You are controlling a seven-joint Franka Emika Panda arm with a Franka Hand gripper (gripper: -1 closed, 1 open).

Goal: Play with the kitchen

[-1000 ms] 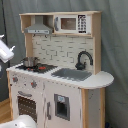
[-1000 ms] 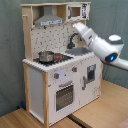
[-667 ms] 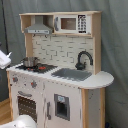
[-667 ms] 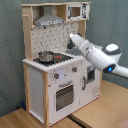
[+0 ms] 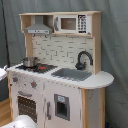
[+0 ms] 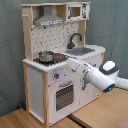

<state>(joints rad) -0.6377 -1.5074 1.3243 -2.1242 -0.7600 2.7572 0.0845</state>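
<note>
The kitchen is a white and light-wood toy unit that fills both exterior views. A small metal pot stands on the stove. To the right of the stove are a grey sink and a black faucet. Below the stove is the oven door, and a range hood hangs above it. In the second exterior view my gripper is low at the counter's front edge, just right of the stove, and the white arm reaches in from the right.
A toy microwave sits in the upper shelf. Grey curtain hangs behind the kitchen. The unit stands on a wood surface. At the first exterior view's left edge a white piece of the arm shows beside the stove.
In the second exterior view the arm has dropped from in front of the backsplash to the counter's front edge. In the first exterior view it has slid lower at the left edge.
</note>
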